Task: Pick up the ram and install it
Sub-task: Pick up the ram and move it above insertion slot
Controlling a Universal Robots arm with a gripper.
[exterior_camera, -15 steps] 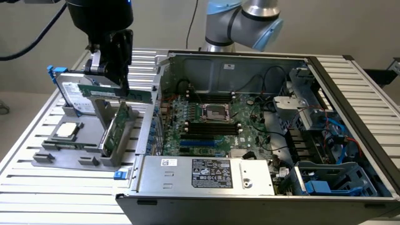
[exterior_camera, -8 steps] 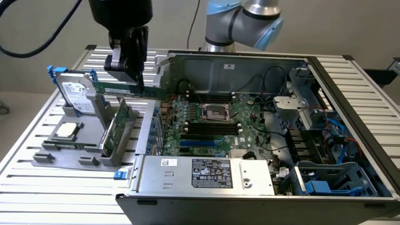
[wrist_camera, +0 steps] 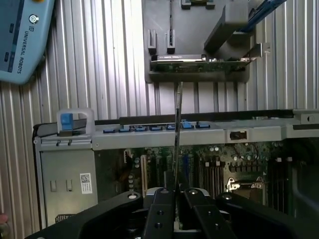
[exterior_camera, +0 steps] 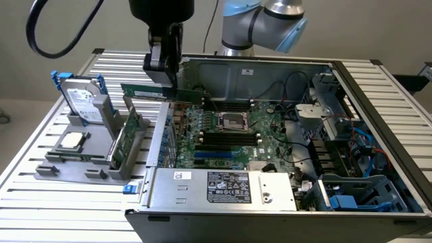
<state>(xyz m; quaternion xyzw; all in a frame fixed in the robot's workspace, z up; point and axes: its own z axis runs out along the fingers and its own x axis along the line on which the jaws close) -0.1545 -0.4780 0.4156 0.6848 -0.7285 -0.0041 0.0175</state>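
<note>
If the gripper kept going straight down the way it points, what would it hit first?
Probably the computer case's side wall: the ram in the gripper crosses above it, with the motherboard deeper down. Depth is hard to judge.

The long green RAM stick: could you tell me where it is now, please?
The green RAM stick is held by the black gripper above the open computer case's wall on the exterior view's left, near the grey parts holder.
</note>
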